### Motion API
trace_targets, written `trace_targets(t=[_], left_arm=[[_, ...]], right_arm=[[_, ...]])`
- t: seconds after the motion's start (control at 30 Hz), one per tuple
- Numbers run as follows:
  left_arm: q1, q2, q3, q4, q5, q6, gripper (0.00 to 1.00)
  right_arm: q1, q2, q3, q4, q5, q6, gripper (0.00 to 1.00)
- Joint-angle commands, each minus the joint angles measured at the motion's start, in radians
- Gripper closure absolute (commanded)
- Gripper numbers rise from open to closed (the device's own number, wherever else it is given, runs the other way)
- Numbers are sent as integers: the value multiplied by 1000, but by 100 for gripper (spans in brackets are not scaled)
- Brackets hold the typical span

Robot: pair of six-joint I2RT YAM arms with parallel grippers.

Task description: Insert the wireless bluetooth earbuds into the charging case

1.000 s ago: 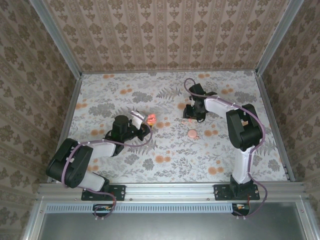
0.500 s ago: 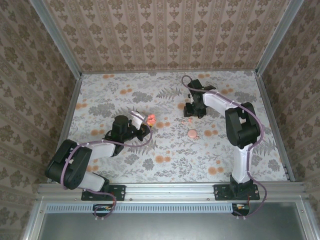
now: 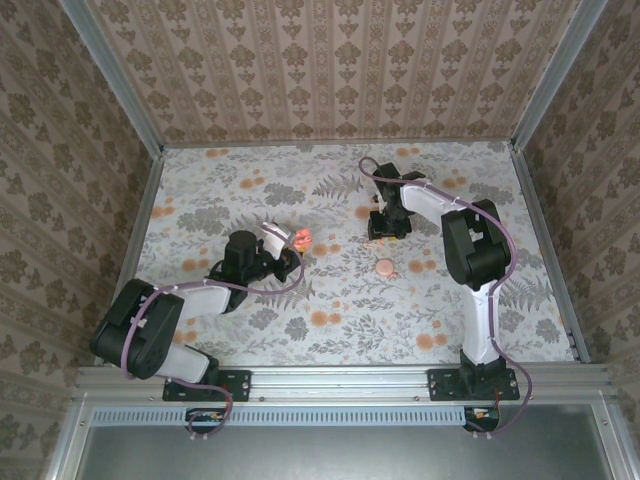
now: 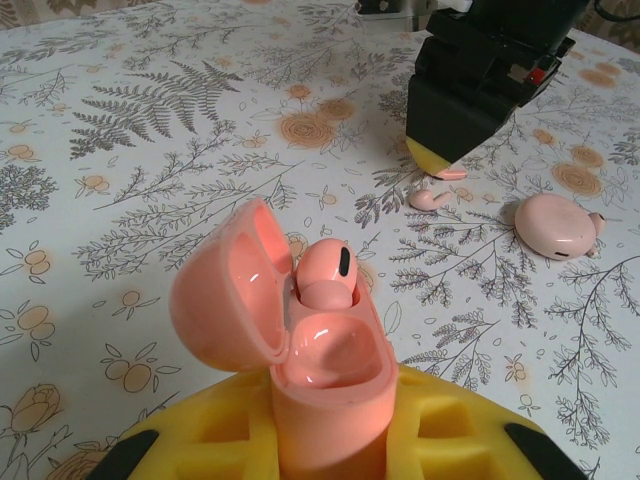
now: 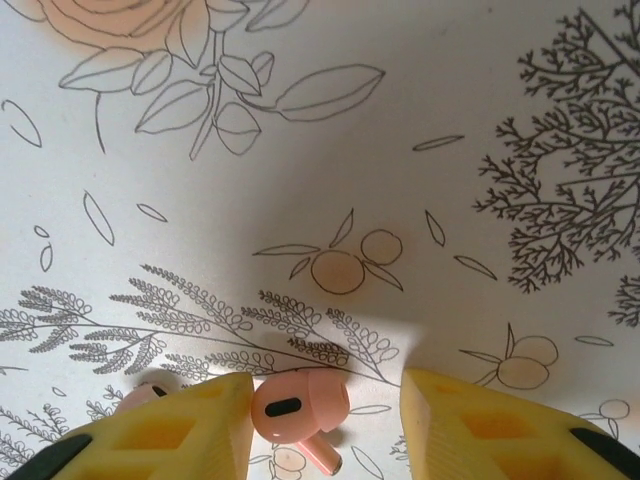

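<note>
Earbuds: seated earbud sits in the open charging case; loose earbud lies on the desk.
Left jaws: clenched on the charging case, lid tipped back.
Right jaws: released, down at the desk, straddling the loose earbud.
Step in hand: grasping the loose earbud.
Method: centre on the bulb, not the stem; close gently so it does not flick away; lift straight.
Caution: pink disc lies nearby; leave it untouched.
</note>
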Motion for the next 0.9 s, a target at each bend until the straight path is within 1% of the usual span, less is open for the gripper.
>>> trace_targets(t=[0.0,0.27,0.5,0.7,0.87], left_arm=[[-7,-26,26,-8,-4,13,91],[-6,-27,30,-15,-3,20,91],[-6,-25,34,-23,-1,26,91],[-8,-1,36,-11,6,28,91],[-10,41,41,28,20,18,91]], right_arm=[[3,30,27,-20,-21,-22,59],[6,28,33,-7,-26,-18,66],[10,12,23,-7,-19,-7,70],[14,-38,-22,37,-6,12,73],[15,-109,-96,102,-2,33,73]])
